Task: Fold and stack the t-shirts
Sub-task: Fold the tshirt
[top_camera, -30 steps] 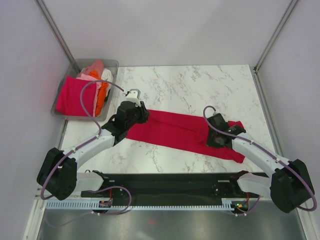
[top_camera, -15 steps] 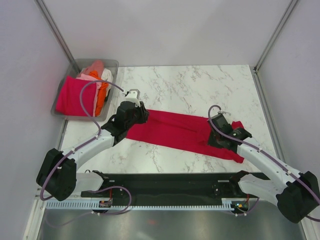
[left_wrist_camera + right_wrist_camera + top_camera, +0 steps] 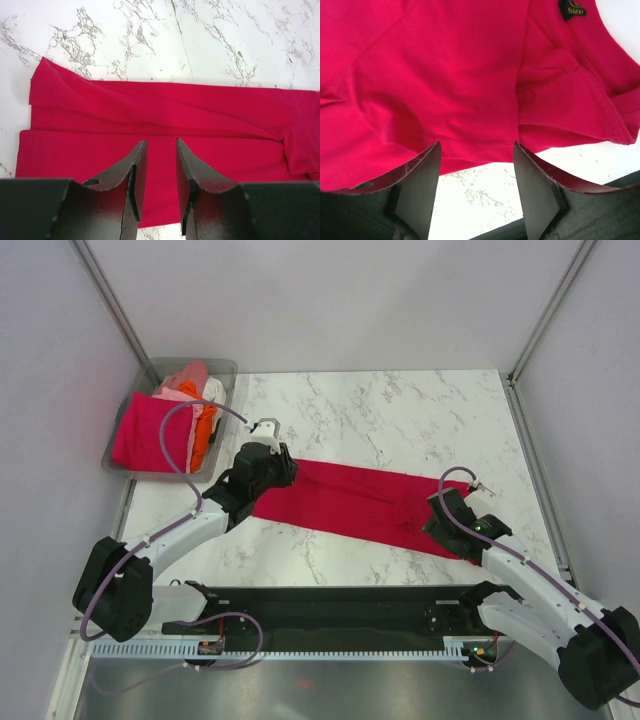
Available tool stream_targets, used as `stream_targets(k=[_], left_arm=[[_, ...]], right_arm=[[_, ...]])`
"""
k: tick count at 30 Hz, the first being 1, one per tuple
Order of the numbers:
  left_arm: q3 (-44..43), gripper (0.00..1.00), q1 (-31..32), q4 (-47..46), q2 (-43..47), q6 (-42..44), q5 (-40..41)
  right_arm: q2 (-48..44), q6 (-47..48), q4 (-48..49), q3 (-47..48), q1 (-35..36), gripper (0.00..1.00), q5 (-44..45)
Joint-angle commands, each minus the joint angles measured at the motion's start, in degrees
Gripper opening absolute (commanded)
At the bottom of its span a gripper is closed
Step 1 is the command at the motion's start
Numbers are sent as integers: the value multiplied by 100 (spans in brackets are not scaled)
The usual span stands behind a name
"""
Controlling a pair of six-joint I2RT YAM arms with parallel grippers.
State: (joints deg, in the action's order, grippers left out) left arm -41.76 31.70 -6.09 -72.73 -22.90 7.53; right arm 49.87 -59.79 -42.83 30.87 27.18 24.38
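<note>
At the middle of the desk [image 3: 400, 410], the crimson t-shirt [image 3: 350, 502] lies flat as a long band running left to right. The left claw [image 3: 160, 143] hovers over its left end, jaws slightly apart, grasping nothing. The right claw [image 3: 476, 145] is released, jaws wide, over the near right edge. The other t-shirts [image 3: 150, 430] lie in the bin [image 3: 226, 368] at far left.

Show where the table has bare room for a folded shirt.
Bare marble spans the far half of the table, from the bin to the right edge, beyond the crimson t-shirt. A smaller patch lies between it and the near edge. Crowded: the middle band, with left gripper and right gripper.
</note>
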Motion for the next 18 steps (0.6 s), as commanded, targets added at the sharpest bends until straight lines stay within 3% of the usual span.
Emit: stream_targets(k=[1,8,13,18], left_arm=[[36,37,20,-147,101,39,126],[45,37,20,-121,92,48,223],[45,37,20,10,92,-109,424],[62,37,20,143,171,-154,749]], right_arm=[[339,-366,178,-99,-2,68,216],[1068,-587,714,-187,-194,68,155],[1630,361,1546,-143,-1222,66,-485],[3105,1153,2198,637,-1944,62,-698]])
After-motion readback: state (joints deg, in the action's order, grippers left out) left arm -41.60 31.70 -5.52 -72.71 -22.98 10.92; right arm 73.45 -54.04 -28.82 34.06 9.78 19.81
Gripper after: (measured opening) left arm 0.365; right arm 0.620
